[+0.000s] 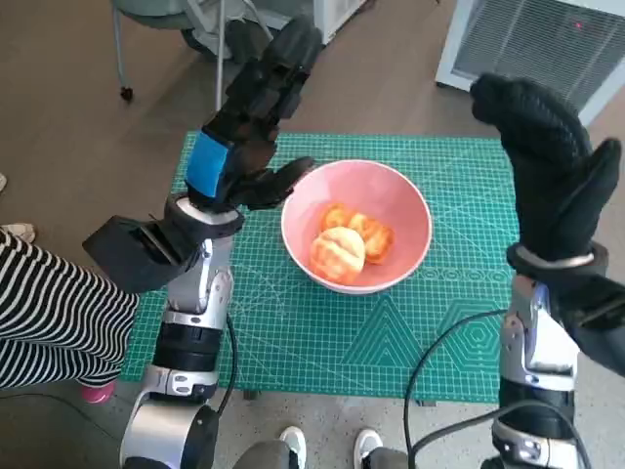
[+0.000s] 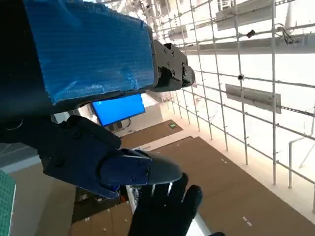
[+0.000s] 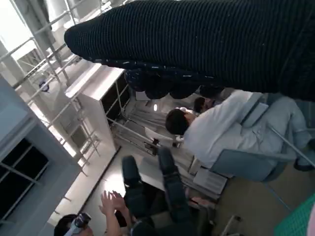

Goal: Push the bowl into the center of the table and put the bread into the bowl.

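Green mat [image 1: 410,332] w/ bread [image 1: 339,252] in bowl [image 1: 410,210], head view only; both hands' fingers apart, empty

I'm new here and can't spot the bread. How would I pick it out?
Find the green mat on the table, then the pink bowl in its middle. The bread lies inside: golden-orange ridged rolls, the only food there.

Pink bowl [image 1: 356,227] upright mid-table, golden bread [image 1: 350,244] pieces inside
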Robot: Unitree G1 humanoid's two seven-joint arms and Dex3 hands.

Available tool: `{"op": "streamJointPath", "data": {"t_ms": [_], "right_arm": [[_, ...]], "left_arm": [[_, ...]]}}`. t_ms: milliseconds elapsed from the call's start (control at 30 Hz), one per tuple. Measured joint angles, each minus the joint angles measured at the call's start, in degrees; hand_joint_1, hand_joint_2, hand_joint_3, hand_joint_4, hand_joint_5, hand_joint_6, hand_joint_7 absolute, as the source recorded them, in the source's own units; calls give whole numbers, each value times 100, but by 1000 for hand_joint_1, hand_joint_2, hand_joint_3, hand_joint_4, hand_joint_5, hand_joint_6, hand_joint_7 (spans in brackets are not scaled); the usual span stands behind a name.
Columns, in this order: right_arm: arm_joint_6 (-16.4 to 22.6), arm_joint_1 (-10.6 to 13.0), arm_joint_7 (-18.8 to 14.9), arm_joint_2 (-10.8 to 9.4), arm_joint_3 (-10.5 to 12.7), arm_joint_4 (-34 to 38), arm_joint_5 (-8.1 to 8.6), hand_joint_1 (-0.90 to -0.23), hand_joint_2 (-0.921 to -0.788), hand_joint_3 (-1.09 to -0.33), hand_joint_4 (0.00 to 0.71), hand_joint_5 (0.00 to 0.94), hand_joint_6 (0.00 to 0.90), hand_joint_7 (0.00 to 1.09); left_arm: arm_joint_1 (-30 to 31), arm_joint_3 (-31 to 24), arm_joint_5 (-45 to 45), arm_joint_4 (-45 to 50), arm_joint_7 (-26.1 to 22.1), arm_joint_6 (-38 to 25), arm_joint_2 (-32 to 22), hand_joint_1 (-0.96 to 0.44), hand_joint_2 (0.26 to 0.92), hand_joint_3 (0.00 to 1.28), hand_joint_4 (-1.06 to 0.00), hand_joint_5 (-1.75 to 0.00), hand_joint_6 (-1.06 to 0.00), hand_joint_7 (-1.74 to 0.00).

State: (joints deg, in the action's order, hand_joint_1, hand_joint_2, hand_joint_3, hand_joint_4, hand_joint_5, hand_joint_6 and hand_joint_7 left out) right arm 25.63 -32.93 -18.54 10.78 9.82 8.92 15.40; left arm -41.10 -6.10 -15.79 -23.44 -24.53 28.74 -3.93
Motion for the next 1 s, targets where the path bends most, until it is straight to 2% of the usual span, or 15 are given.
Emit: {"op": "streamJointPath", "data": {"t_ms": [267, 533, 800, 1000], "right_arm": [[-105, -70, 60, -1, -24, 98, -6, -747, -921, -682, 174, 3, 78, 406], [-187, -184, 135, -1, -52, 195, -16, -742, -921, -677, 175, 3, 77, 402], [-308, -200, 227, -1, -112, 128, -164, -740, -921, -677, 175, 2, 78, 399], [-359, -202, 241, -1, -116, 107, -211, -741, -921, -677, 175, 2, 78, 398]], "left_arm": [[93, -22, -21, -10, -111, 96, -36, -791, 921, 508, -65, -2, -127, -61], [147, -40, -23, -34, -216, 217, -37, -827, 921, 504, -67, -3, -114, -63], [147, -58, -32, -206, -282, 253, -37, -804, 921, 519, -67, -3, -112, -74], [149, -61, -30, -207, -280, 248, -46, -778, 921, 521, -65, -2, -106, -83]]}}
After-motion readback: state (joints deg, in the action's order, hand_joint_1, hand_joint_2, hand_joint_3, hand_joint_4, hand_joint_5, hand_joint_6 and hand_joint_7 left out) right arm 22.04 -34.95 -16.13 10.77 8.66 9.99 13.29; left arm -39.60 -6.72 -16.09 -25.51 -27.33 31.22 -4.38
